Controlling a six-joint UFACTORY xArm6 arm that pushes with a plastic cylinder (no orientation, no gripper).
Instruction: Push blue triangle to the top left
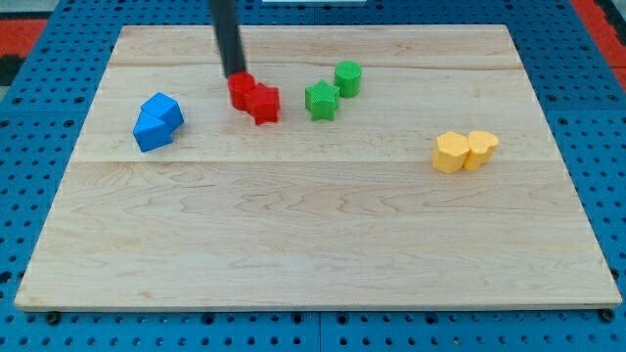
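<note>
**A:** What sits closest to the camera?

**B:** The front edge of the bench, a pale wooden board of joined planks. Its near half carries nothing I need to name. Under it I see a blue pegboard surface dotted with holes, and a bit of red at the view's top corners.

**A:** Any bins or trays?

**B:** I see no container, only loose blocks lying straight on the wood.

**A:** Where is the task's block?

**B:** On the view's left, around mid-height of the upper half. Two blue pieces touch there: the blue triangle seems to be the lower-left one, with a blue block of angular shape against its upper right. I can't separate their outlines with certainty.

**A:** And my tool?

**B:** It's a plain dark rod with nothing to spread or pinch. My tip rests at the top edge of the red cylinder-like block, which touches a red star-like block. The tip is well apart from the blue pair, to their right.

**A:** The rest?

**B:** A green star-like block touches a green cylinder right of the reds. Far right, two yellow blocks sit pressed together; their shapes are unclear.
</note>
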